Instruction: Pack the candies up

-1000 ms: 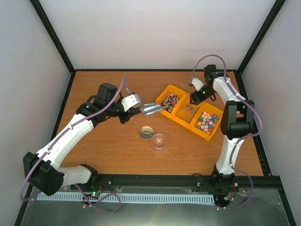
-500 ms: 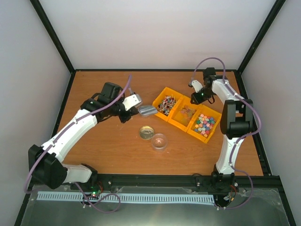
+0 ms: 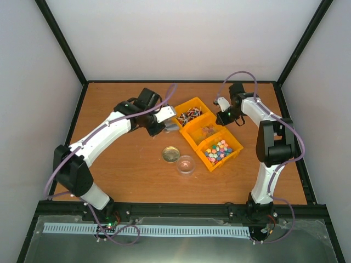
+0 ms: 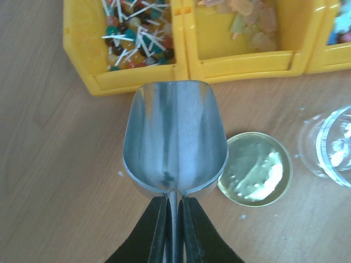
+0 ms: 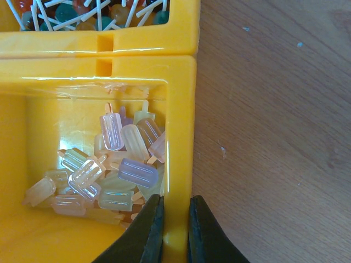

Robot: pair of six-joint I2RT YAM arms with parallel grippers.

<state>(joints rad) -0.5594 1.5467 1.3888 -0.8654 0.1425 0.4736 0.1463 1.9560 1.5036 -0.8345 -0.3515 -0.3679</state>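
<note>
The left fingers point(image 4: 155, 227) are clenched on the handle of the metal scoop point(image 4: 175, 137), and its bowl is empty. The right fingers point(image 5: 151, 230) pinch the wall of the middle bin point(image 5: 181, 109), where the candies point(image 5: 118, 164) lie. The jar point(image 3: 186, 164) seems unfilled, so I judge all scooping is left.

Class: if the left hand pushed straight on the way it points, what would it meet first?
The left hand holds a metal scoop, which would first meet the near wall of the yellow bin holding lollipops, unless it passes above; height is unclear.
</note>
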